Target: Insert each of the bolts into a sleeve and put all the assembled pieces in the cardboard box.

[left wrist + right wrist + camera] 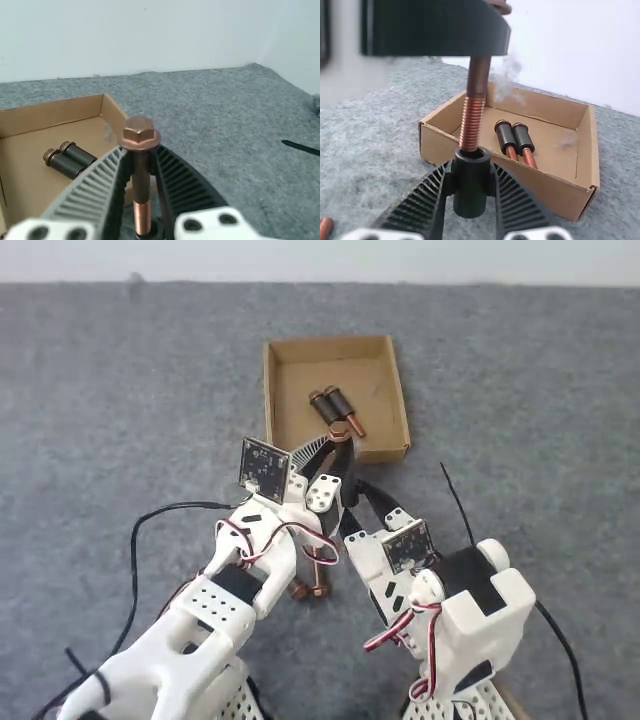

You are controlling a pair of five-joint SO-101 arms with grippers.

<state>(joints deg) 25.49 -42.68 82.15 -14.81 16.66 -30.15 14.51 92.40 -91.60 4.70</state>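
Observation:
My left gripper (141, 152) is shut on a copper bolt (141, 135), held upright with its hex head up. My right gripper (470, 172) is shut on a black sleeve (470, 185) directly beneath it. The bolt's threaded end (471, 120) sits in the sleeve's mouth. Both grippers meet just in front of the cardboard box (268, 390), the left gripper (335, 452) nearer the box, the right gripper (355, 505) farther from it. Two assembled pieces (335, 412) lie side by side in the box (540, 187), also seen as assembled pieces (514, 137) from the right wrist.
Two loose bolts (312, 580) lie on the grey carpet between the arms, close under the left arm. One bolt tip (324, 227) shows beside the right gripper. Black cables (455, 502) trail on the carpet. Open carpet lies left and right of the box.

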